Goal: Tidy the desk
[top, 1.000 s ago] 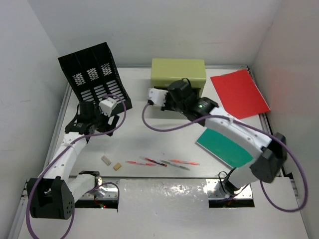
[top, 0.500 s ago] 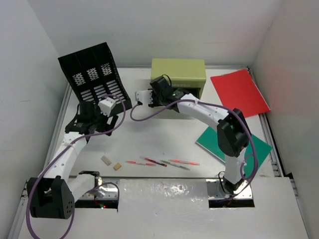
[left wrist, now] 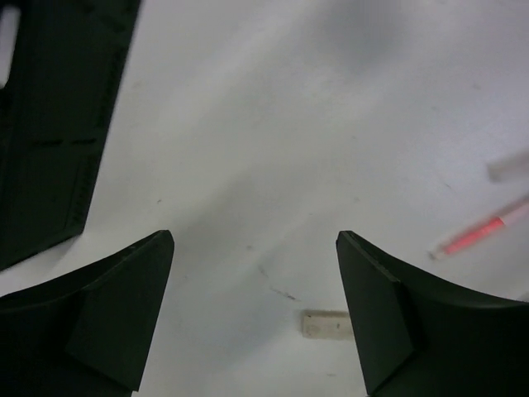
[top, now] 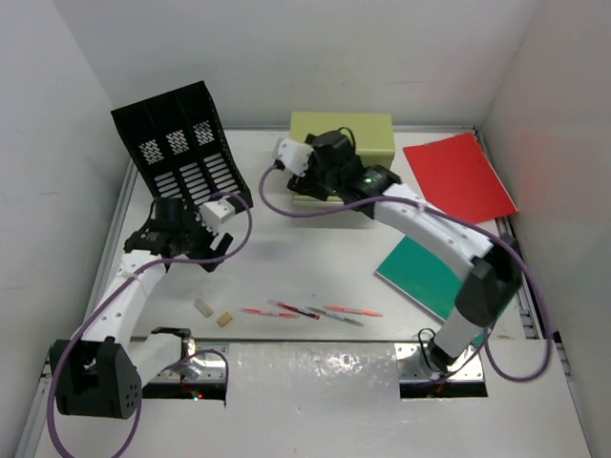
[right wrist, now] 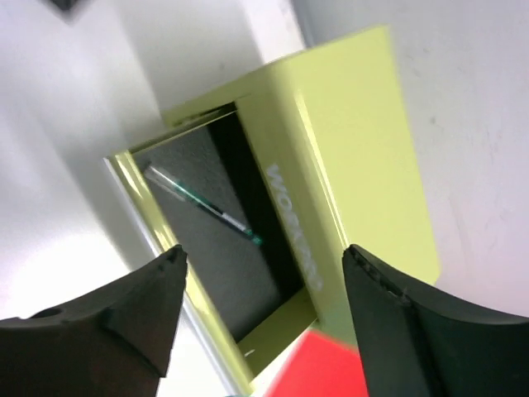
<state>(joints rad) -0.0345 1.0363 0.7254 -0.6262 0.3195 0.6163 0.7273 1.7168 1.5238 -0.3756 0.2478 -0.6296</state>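
Observation:
The white desk [top: 286, 258] carries several pens [top: 310, 312] and two small erasers [top: 203, 306] near its front edge. My left gripper [top: 191, 250] hovers open over bare desk in front of the black file rack [top: 181, 148]. In the left wrist view the left gripper [left wrist: 254, 238] holds nothing, with one eraser [left wrist: 326, 324] by its right finger and a red pen [left wrist: 479, 236] further right. My right gripper [top: 332, 179] is open above the olive-green drawer chest [top: 342, 141]. In the right wrist view the right gripper [right wrist: 263, 252] looks into the open drawer [right wrist: 223, 273], where a green pen [right wrist: 207, 207] lies.
A red folder [top: 458, 178] lies at the back right and a green folder [top: 425, 277] lies under the right arm. White walls close in the desk on three sides. A purple cable loops from each wrist.
My right gripper went from shut to open and swung back over the drawer chest. My left gripper closed a little and shifted slightly to the right.

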